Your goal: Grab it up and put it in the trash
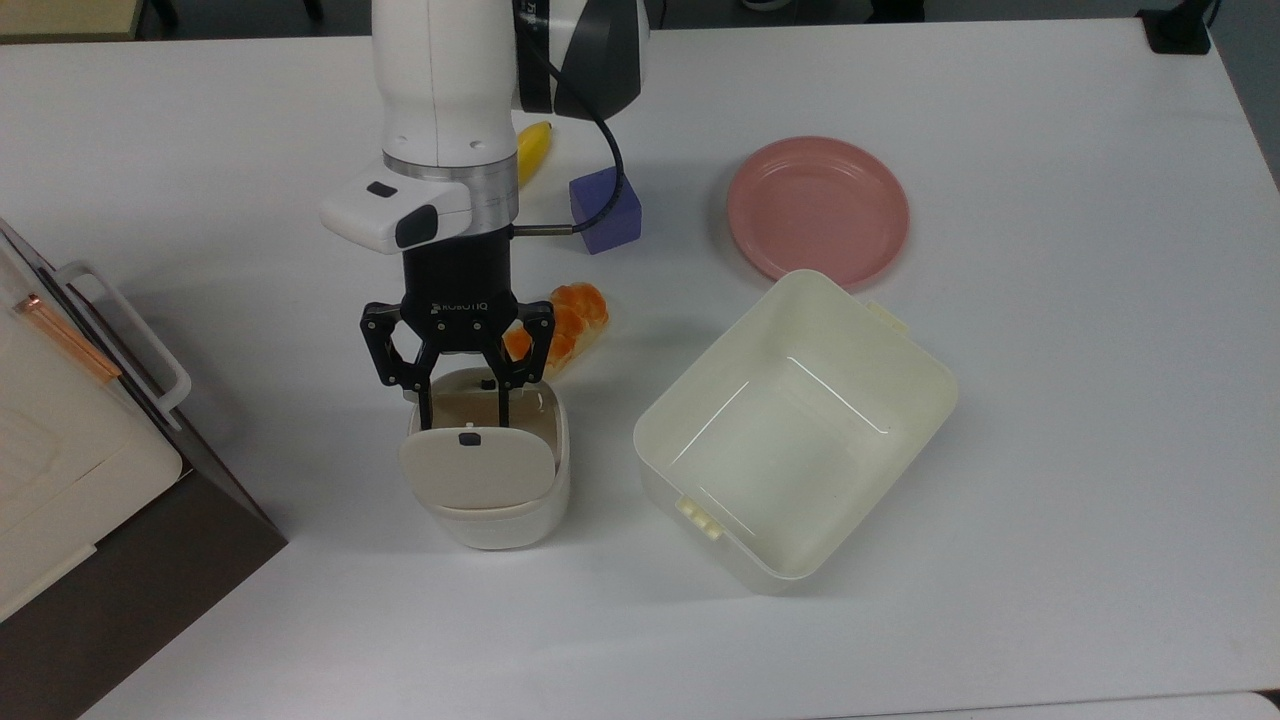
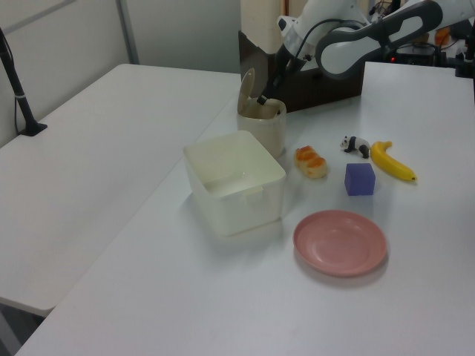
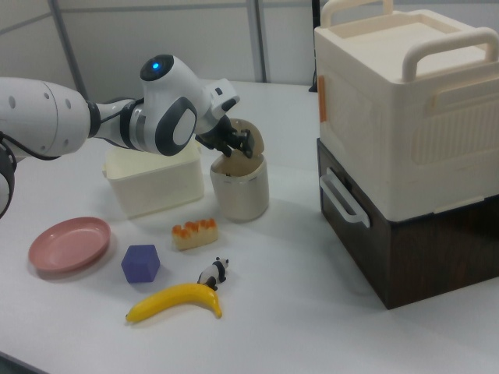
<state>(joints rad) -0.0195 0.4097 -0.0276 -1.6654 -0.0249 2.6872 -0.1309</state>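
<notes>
The trash (image 1: 492, 522) is a small cream rounded bin with its flap lid (image 1: 478, 468) tipped up, so the far half of its mouth is uncovered. My gripper (image 1: 463, 418) hangs straight over that opening, its fingers spread apart and dipping just inside the rim, with nothing between them. The paper wad is hidden from view. In the left view the gripper (image 2: 263, 97) sits at the top of the trash (image 2: 264, 132). In the right view the gripper (image 3: 238, 148) is likewise at the mouth of the trash (image 3: 240, 193).
A bread piece (image 1: 578, 308) lies just behind the bin, with a purple cube (image 1: 606, 216) and a banana (image 1: 533, 148) beyond. A large cream tub (image 1: 800, 284) and a pink plate (image 1: 818, 208) are at the top view's right. A panda figurine (image 3: 212, 273) is near the banana. A cream-and-brown cabinet (image 1: 60, 470) stands at the top view's left.
</notes>
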